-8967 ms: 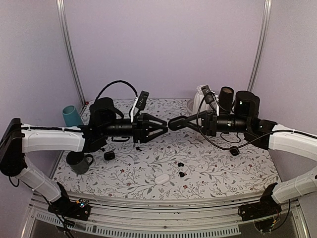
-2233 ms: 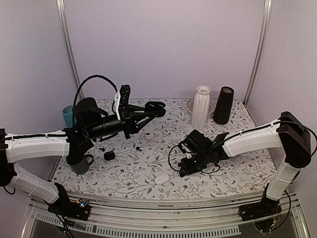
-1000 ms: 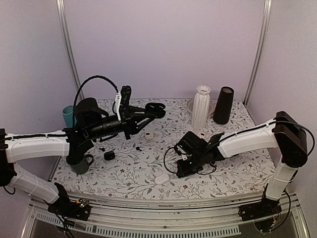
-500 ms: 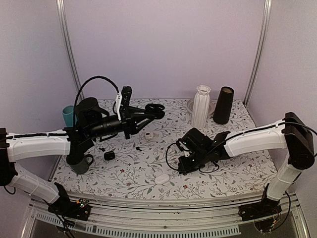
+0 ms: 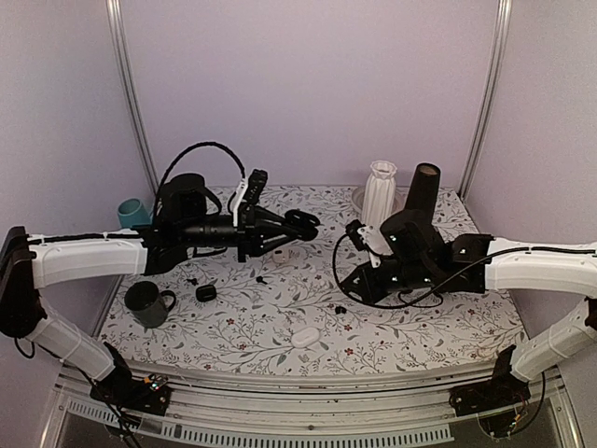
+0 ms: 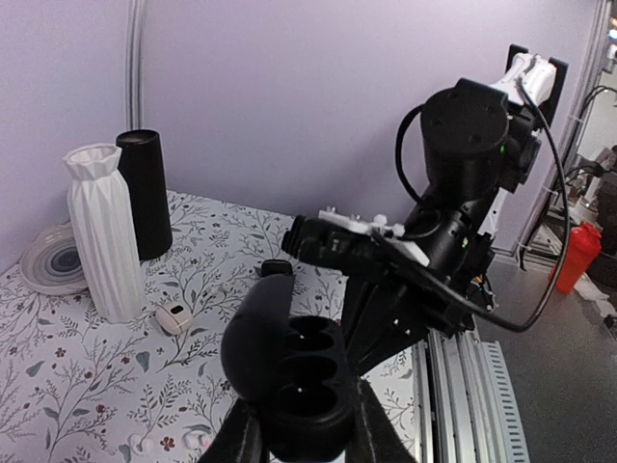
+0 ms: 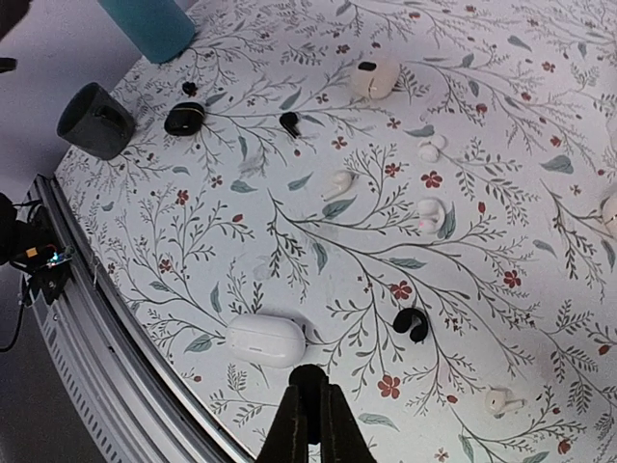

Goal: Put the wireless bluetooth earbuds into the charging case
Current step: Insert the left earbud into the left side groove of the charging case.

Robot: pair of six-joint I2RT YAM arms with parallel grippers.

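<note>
My left gripper (image 5: pixel 295 227) (image 6: pixel 304 429) is shut on the black charging case (image 5: pixel 305 220) (image 6: pixel 308 386) and holds it in the air over the middle of the table. The case's lid (image 6: pixel 255 333) stands open and its wells look empty. My right gripper (image 5: pixel 357 287) (image 7: pixel 308 410) hangs above the table's near side, shut on one tiny black earbud (image 7: pixel 308 378) at its tips. A second black earbud (image 5: pixel 340 309) (image 7: pixel 412 323) lies on the floral cloth just below and to the left of that gripper.
A white closed case (image 5: pixel 304 337) (image 7: pixel 267 340) lies near the front edge. Loose white earbuds (image 7: pixel 337 181) and a small white case (image 7: pixel 374 79) lie mid-table. A black closed case (image 5: pixel 206 292), dark mug (image 5: pixel 145 303) and teal cup (image 5: pixel 132 213) stand left. White vase (image 5: pixel 378 194) and black cylinder (image 5: pixel 422 191) stand at the back.
My right gripper has risen off the cloth and swung right with a black earbud in its tips. The left arm has carried the open case a little to the right.
</note>
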